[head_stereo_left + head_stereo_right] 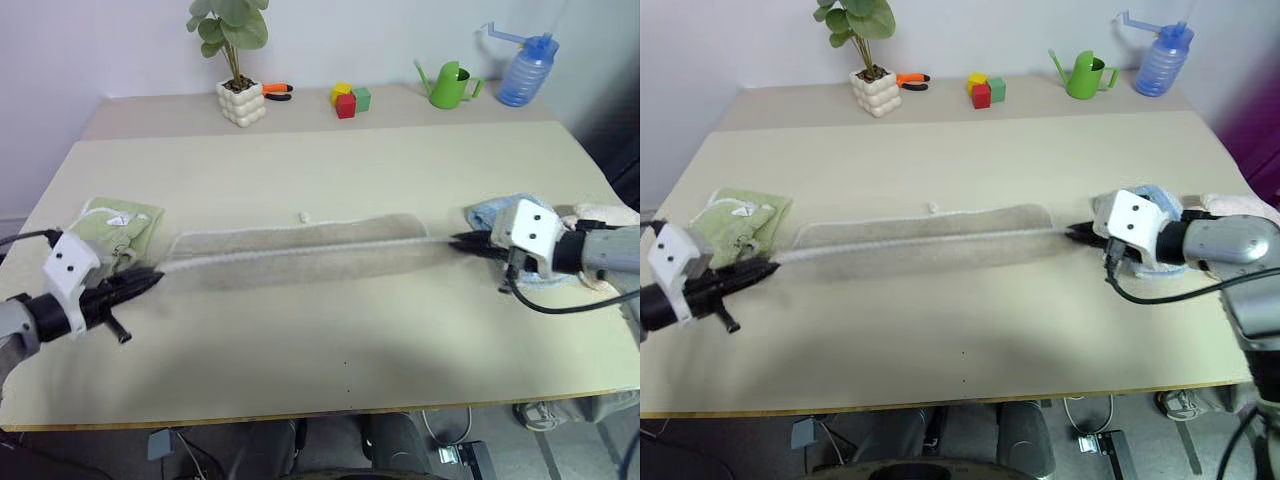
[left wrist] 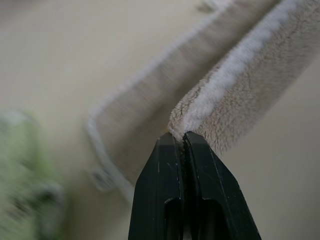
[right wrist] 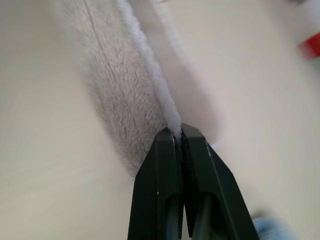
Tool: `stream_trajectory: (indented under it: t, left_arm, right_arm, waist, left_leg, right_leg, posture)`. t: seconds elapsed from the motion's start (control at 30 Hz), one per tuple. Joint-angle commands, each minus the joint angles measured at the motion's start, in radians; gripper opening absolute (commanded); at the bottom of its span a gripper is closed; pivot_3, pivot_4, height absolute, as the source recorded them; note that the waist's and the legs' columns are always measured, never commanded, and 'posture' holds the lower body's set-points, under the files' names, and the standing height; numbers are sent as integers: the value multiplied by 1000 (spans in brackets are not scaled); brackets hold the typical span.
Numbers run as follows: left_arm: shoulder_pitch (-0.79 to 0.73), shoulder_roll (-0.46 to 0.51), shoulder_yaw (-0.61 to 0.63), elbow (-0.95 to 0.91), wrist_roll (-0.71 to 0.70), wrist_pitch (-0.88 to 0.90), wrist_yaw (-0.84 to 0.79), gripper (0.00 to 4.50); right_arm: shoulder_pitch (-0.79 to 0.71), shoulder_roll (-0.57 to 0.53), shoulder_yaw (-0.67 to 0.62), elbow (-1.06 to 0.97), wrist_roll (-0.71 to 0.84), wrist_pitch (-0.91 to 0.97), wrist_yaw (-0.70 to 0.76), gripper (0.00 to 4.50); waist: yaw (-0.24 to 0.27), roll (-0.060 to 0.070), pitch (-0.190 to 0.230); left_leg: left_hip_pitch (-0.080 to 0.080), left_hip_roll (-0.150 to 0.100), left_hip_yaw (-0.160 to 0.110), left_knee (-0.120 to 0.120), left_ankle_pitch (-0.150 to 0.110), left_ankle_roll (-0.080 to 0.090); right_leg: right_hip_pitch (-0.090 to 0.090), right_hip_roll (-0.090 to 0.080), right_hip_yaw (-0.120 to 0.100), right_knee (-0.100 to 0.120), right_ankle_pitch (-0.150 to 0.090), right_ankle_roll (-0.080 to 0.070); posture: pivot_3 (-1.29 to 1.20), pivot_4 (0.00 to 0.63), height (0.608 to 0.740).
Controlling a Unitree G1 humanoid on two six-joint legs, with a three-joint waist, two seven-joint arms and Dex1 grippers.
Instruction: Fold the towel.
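A light green towel (image 1: 118, 228) is seen folded on the table (image 1: 330, 350), just beyond the left end of the beige towel. The left gripper (image 1: 155, 279) is clamped on the whitish edging at that left end, its fingers (image 2: 165, 165) pressed together around the cloth. The towel (image 1: 300, 255) is stretched into a long narrow band across the middle of the table, pulled taut between the two grippers, with its far edge resting on the surface and its near edge raised at both ends. A small loop (image 1: 302, 216) is visible at the towel's far edge, near mid-length. The right gripper (image 1: 456, 240) is clamped on the edging at the towel's right end, fingers (image 3: 200, 155) closed on it. A light blue towel (image 1: 490, 215) lies just past that right end, under the right arm. Well behind the towel, along the table's far side, a potted plant (image 1: 238, 90), orange-handled pliers (image 1: 277, 91), coloured blocks (image 1: 349, 99), a green watering can (image 1: 449, 85) and a blue bottle (image 1: 525, 70) are lined up.
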Motion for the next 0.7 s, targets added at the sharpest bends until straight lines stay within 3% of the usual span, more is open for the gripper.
stream_trajectory:
  t: [0.03,0.3,0.7]
  left_arm:
    - [29,23,48,-25,-6,30,-21,0]
    - [-167,-31,-100,153,128,-76,92,0]
    - [-407,-82,-286,475,254,-240,91,0]
  right_arm:
    - [-4,-19,-46,-29,34,41,21,53]
    - [-198,109,95,159,-107,-69,-63,53]
    - [-459,312,241,600,-288,-309,-131,53]
  waist:
    - [0,0,0]
    - [1,0,0]
    - [-4,0,0]
  left_leg:
    - [1,0,0,0,0,0]
    - [1,1,1,0,0,-1]
    - [-1,1,2,0,3,-7]
  right_leg:
    - [1,0,0,0,0,0]
    - [2,0,0,-2,0,0]
    - [-3,0,0,0,0,0]
  posture:
    - [0,150,732]
    - [0,150,732]
    - [0,150,732]
